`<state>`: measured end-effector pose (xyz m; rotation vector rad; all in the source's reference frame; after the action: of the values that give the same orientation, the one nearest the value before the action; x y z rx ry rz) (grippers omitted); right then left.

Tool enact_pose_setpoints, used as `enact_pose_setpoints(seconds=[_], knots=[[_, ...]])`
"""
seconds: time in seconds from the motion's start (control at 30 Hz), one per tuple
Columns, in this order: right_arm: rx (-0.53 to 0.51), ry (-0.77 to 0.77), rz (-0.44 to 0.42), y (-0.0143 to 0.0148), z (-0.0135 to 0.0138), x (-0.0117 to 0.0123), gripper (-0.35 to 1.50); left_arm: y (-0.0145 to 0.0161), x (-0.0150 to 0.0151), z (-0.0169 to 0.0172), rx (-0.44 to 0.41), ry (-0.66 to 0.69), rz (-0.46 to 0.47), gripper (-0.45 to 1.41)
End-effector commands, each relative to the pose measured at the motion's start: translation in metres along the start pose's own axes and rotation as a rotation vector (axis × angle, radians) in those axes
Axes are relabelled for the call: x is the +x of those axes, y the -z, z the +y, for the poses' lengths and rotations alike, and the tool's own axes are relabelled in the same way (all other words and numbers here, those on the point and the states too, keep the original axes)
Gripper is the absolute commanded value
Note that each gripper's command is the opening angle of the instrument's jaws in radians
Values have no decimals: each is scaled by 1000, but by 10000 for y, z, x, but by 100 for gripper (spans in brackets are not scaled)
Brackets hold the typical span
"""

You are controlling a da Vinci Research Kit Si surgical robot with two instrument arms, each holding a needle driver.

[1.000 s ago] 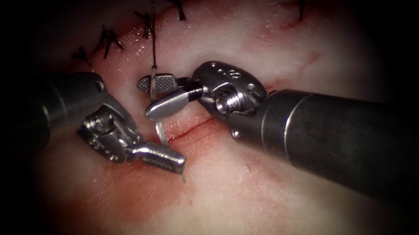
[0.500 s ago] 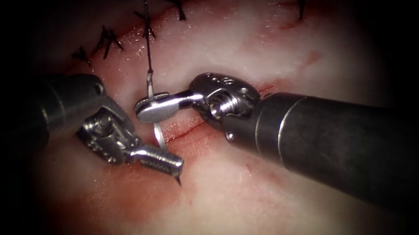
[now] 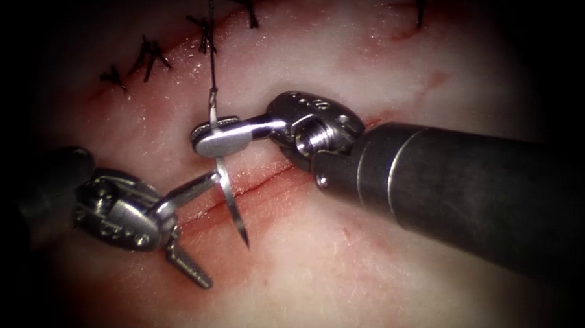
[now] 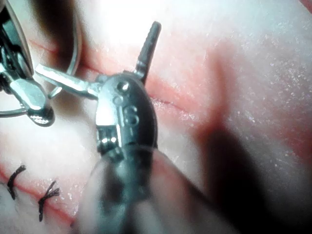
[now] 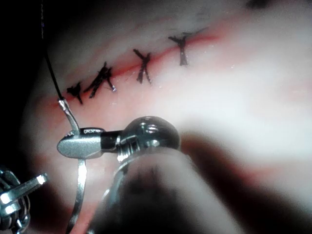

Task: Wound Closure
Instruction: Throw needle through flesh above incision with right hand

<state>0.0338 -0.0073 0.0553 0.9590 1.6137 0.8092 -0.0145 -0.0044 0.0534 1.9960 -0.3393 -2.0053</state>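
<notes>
- Left tool [image 3: 190,222]: it is seen at the left of the endoscope view with its jaws spread wide and nothing held — one jaw points up toward the needle, the other down over the tissue. A second ago it was clamped near the needle's tip; it has since let go and drawn back to the left.
- Stitches [image 3: 150,52]: several finished dark knots are seen along an upper-left line on the tissue, so part of the closure is judged done.
- Thread [image 3: 212,57]: it runs down from above to the needle's tail end and lies slack-free between the two.
- Needle [image 3: 229,197]: it is gripped near its tail end, and its body curves down across the cut. Its tip lies free over the lower edge — it is not in the tissue now.
- Cut [image 3: 266,179]: the red line under the needle is still open and unstitched, so at least this stretch is judged left to close. Red fluid is spread on the tissue [image 3: 366,277] below it.
- Right tool [image 3: 210,136]: it enters from the right, its jaws clenched on the needle close to the thread end.
- Containers: none are seen.
</notes>
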Motion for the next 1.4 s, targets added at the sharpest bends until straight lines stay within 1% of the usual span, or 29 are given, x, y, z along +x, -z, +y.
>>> enact_pose_setpoints(seconds=[0.03,0.1,0.23,0.3,0.37,0.4,0.43,0.47,0.5,0.57,0.6,0.67,0.77,0.83,1.0,1.07,1.13,1.23,1.33,1.4], knots=[[5,31,-4,-7,10,-1,-35,1,-2,1,3,-4,-16,136],[8,92,-9,-7,13,-2,-35,13,7,15,9,-7,-52,136],[29,279,-24,-10,18,-13,-35,41,22,46,9,-28,-120,138],[42,386,-40,-13,21,-19,-35,55,25,59,30,-30,-153,131],[79,484,-65,-16,23,-24,-35,66,25,68,76,2,-190,123],[98,545,-84,-18,25,-26,-35,72,24,72,117,12,-212,101],[109,563,-91,-19,27,-27,-35,75,23,75,152,22,-229,71],[117,577,-93,-21,28,-28,-35,79,21,79,190,31,-247,51],[129,614,-91,-23,30,-30,-35,82,18,82,231,39,-271,41],[150,665,-89,-26,31,-33,-35,83,14,87,267,56,-296,34],[164,714,-84,-28,32,-35,-35,82,10,90,276,64,-315,32],[182,764,-79,-30,33,-37,-35,79,3,95,291,80,-342,32],[191,861,-69,-34,34,-40,-35,71,-10,103,327,127,-390,30],[183,890,-90,-36,38,-41,-35,66,-20,109,372,219,-421,32],[121,984,-145,-34,45,-37,-35,54,-44,122,433,319,-443,34],[110,1026,-166,-34,47,-36,-35,50,-54,128,478,426,-459,41],[108,1058,-180,-33,48,-35,-35,47,-62,133,504,493,-478,42],[98,1137,-200,-33,51,-34,-35,43,-71,140,505,582,-486,44],[95,1202,-203,-35,53,-32,-35,37,-77,144,501,617,-499,37],[102,1238,-204,-39,55,-31,-35,29,-80,148,466,656,-491,30]])
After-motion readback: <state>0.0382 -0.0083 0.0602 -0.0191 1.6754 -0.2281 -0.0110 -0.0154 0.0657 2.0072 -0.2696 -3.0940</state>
